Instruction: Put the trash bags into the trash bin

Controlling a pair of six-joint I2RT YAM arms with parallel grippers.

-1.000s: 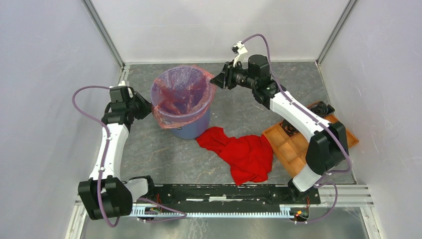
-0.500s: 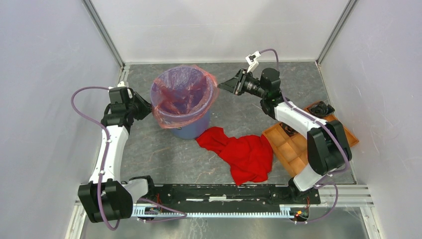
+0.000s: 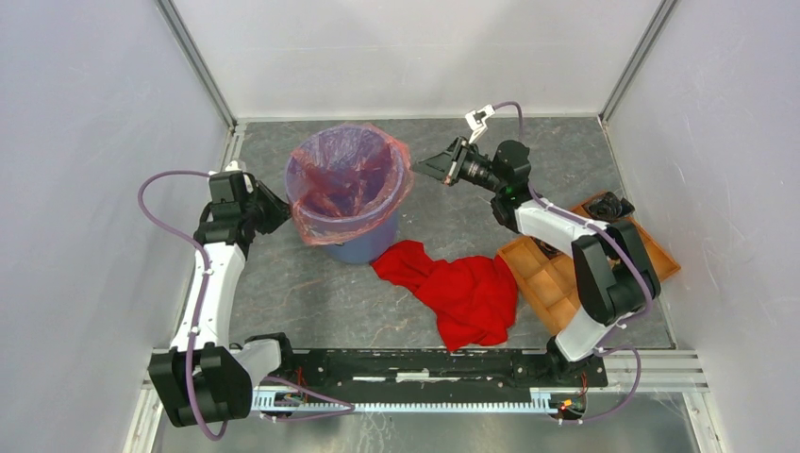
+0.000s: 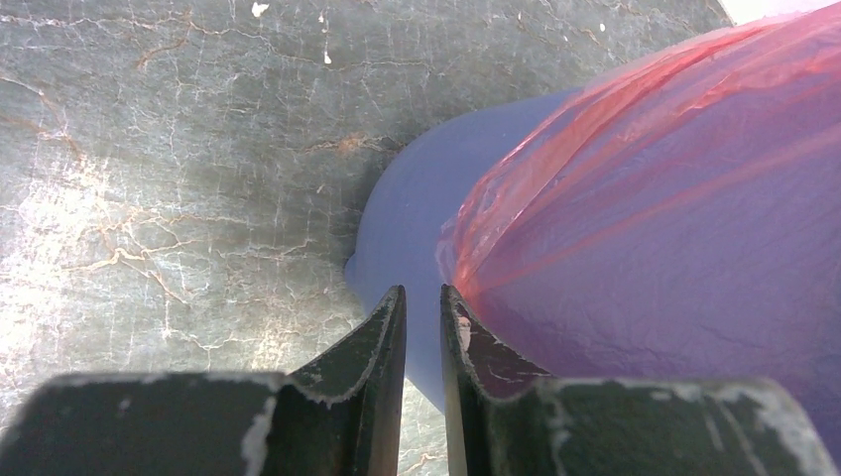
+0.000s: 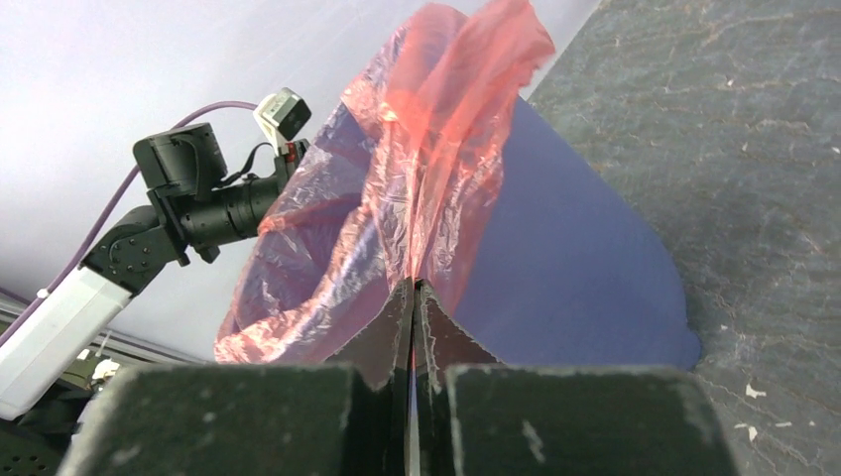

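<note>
My right claw [image 5: 413, 290] is pressed together on a thin fold of the trash bag [image 5: 436, 119]. From its tips the film rises over the rim of the trash bin [image 5: 565, 248]. My left claw [image 4: 423, 307] shows a narrow gap holding nothing, just beside the bin's opposite wall. The bag lines the bin, which stands on the counter [image 3: 453, 212] near a red cloth [image 3: 462, 288].

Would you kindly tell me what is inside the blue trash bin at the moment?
The red-orange trash bag lines the trash bin, its film spilling out over the rim. The wrinkled film covers the bin's floor and inner wall, so anything beneath it cannot be seen.
</note>
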